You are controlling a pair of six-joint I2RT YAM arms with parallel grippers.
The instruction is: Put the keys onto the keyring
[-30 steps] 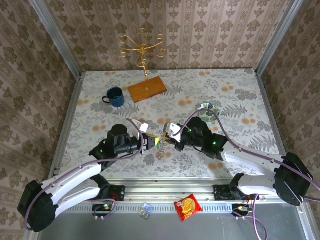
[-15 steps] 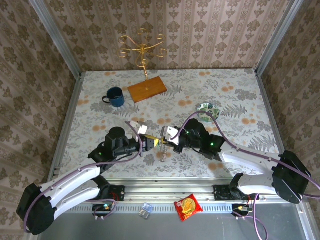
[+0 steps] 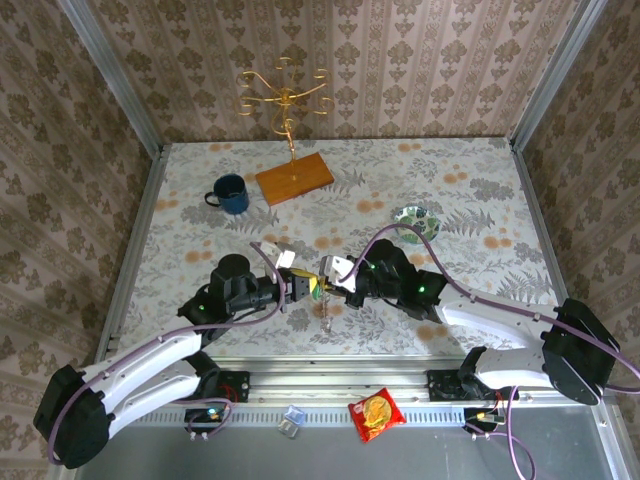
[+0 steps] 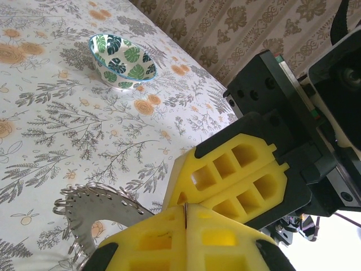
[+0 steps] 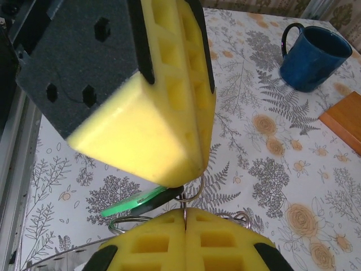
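— So, where is the keyring [image 5: 193,193]?
— Up off the table [image 3: 480,200], over the middle of its near half, in the small gap where the two sets of yellow tips meet. The green key [image 5: 132,204] sticks out just beside it, right at the tips of the left gripper [image 4: 185,210].
— And the jaws?
— Both are clenched, pads pressed flat together, the right gripper [image 5: 185,213] too. The loop touches its tips. Which one actually pinches it, I cannot tell.
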